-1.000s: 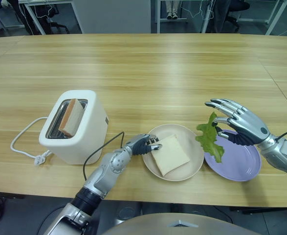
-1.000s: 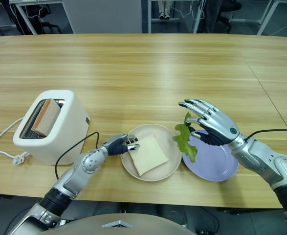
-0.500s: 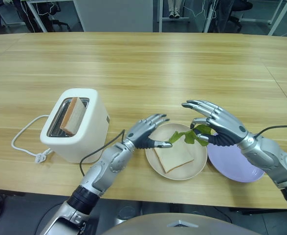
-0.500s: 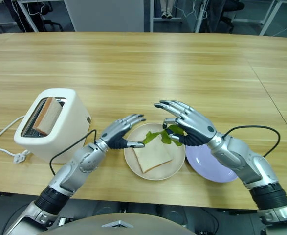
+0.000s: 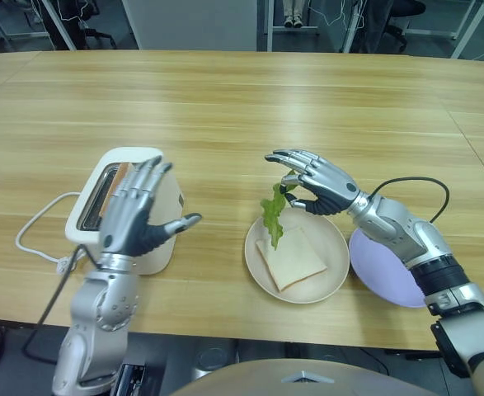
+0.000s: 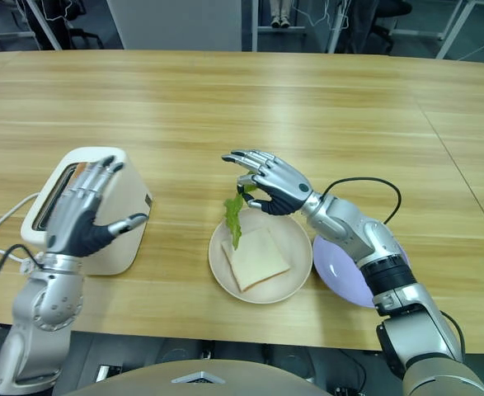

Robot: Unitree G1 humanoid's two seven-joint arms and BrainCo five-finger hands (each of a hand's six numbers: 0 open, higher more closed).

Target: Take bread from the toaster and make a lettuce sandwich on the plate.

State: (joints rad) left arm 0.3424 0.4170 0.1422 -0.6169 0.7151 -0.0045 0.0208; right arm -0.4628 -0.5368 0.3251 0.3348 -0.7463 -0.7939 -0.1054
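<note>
A slice of bread point(image 5: 292, 258) lies on the beige plate point(image 5: 334, 279). My right hand point(image 5: 316, 179) hovers over the plate's far left rim, shut on a green lettuce leaf point(image 5: 274, 215) that hangs down to the bread's left corner. The white toaster point(image 5: 153, 164) stands at the left with a second bread slice point(image 5: 116, 178) partly showing in its slot. My left hand point(image 5: 133, 211) is raised in front of the toaster, open, palm toward it, hiding much of the toaster's front.
A purple plate point(image 5: 385, 268) sits to the right of the beige one, partly under my right forearm. The toaster's white cord point(image 5: 32, 235) loops on the table at the left. The wooden table point(image 5: 242, 107) stretches far back.
My right hand carried the lettuce leftward to above the bread, the leaf now hanging. My left hand left the plate's edge, swung left and rose in front of the toaster.
</note>
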